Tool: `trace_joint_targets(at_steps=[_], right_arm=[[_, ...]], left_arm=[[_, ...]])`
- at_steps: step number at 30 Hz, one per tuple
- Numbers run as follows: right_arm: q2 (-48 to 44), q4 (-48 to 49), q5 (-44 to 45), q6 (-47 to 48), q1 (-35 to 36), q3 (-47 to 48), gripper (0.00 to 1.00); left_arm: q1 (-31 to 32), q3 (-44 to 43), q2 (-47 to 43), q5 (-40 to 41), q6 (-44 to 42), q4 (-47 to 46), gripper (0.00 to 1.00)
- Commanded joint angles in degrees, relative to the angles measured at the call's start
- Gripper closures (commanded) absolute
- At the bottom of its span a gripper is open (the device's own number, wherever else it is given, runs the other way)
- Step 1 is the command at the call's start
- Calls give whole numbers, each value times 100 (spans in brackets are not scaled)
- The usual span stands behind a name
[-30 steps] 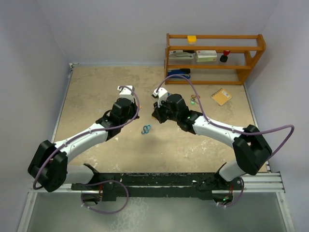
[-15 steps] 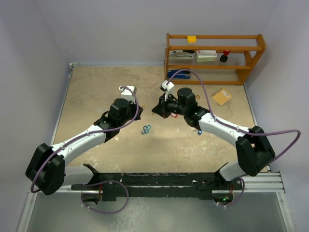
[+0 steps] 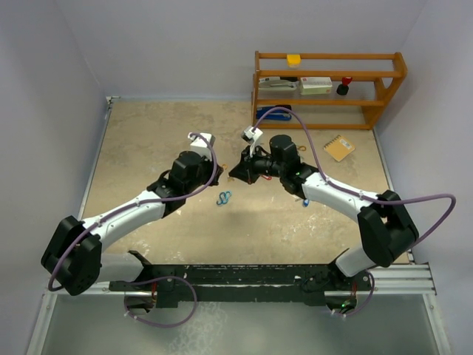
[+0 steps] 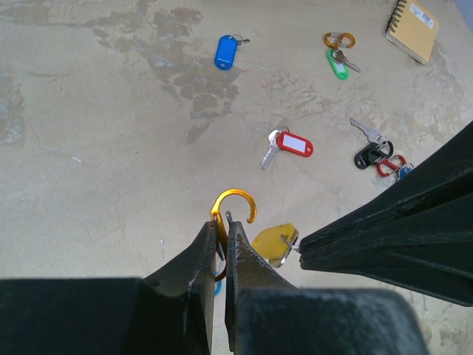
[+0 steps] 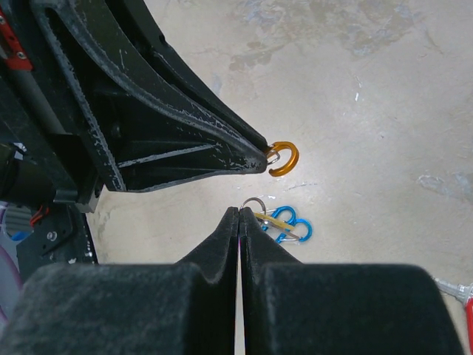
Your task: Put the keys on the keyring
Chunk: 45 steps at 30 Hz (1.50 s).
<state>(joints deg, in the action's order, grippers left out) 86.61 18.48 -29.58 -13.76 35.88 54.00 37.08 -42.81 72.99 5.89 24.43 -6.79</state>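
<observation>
My left gripper is shut on an orange hook-ended clip, held above the table with its open hook pointing up. My right gripper is shut on the small ring of a yellow-tagged key, just right of the clip and not touching it. In the right wrist view the orange clip sticks out from the left fingers above my fingertips. On the table lie a blue-tagged key, a green-tagged key, a red-tagged key and a black-tagged key. In the top view both grippers meet mid-table, left, right.
A blue figure-eight clip lies on the table under the grippers and also shows in the top view. An orange clip and a red clip lie among the keys. A notebook and a wooden shelf stand at the back right.
My right arm has risen slightly, holding the yellow-tagged key beside the orange clip. My left gripper has shifted slightly right and stays shut on the clip.
</observation>
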Motion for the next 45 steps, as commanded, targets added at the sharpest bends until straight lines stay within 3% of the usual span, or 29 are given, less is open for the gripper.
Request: trace_joint_targets(at_steps=[1, 45], right_arm=[[29, 259, -164, -61, -12, 190, 100], [23, 490, 313, -219, -166, 31, 100]], left_arm=[[105, -290, 24, -71, -87, -274, 100], [339, -312, -78, -169, -281, -120, 100]])
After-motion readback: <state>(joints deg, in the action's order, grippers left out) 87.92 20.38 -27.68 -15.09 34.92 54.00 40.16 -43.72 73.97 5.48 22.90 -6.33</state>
